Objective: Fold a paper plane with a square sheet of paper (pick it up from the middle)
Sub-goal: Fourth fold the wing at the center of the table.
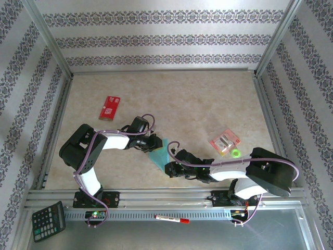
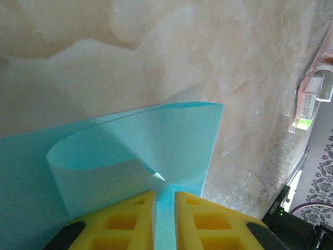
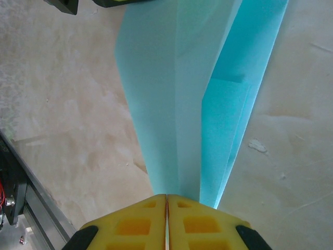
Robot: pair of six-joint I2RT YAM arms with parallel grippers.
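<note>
Right wrist view shows my right gripper (image 3: 166,199) with jaws clamped on the folded paper (image 3: 171,104) at its narrow tip, the left gripper (image 2: 165,197) pinching its wide end above the counter (image 1: 208,104) between the arms, so I'd keep it taut while creasing.

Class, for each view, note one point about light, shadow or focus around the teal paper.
Top external view: soft even light, only faint shadow on the table, teal paper small but clear. Left wrist view: the paper's curl shades its own inside darker; the left gripper looks soft. Right wrist view: folds read as pale and deep teal bands; table grain is crisp.
</note>
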